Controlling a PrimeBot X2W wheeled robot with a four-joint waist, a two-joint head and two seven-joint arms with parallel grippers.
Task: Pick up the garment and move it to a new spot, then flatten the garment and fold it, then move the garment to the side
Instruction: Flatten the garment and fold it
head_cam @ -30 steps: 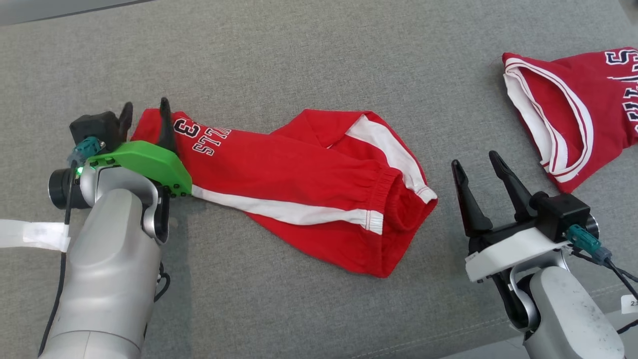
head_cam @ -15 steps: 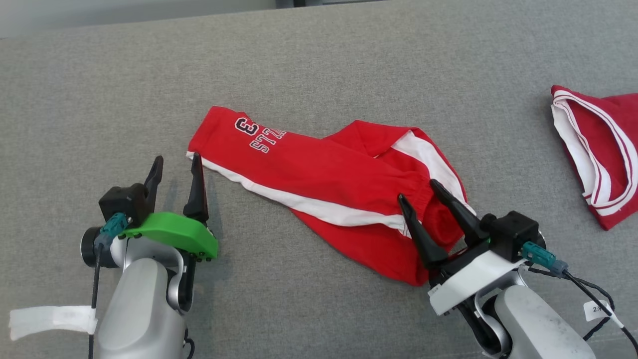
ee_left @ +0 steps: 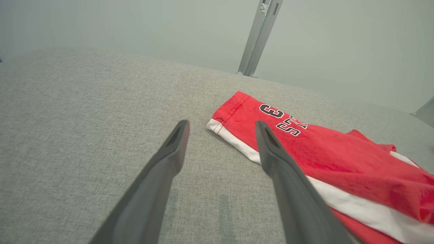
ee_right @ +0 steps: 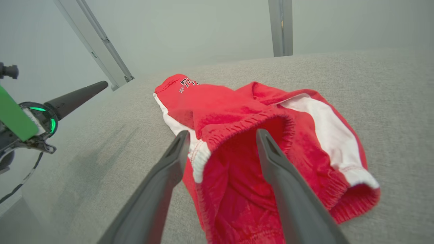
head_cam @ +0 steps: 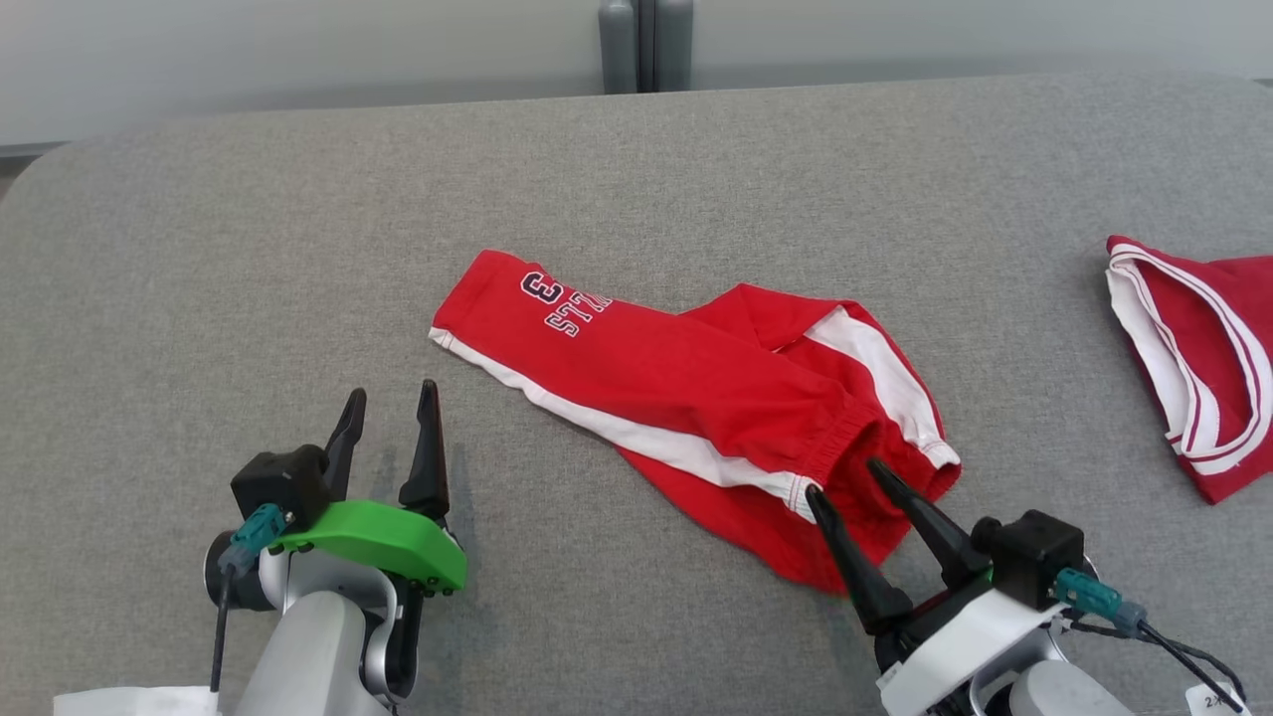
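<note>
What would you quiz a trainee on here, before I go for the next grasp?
1. True or false: the left claw is shut on the red shorts.
2. Which part of the red shorts lies at the tips of the right claw? A) the elastic waistband B) the leg hem with the printed 3 C) no part, it is far from them
3. Fill in: the second red garment lies on the robot's ___ side.

Key: 1 false, it is open and off the cloth; 2 A; 3 right.
</note>
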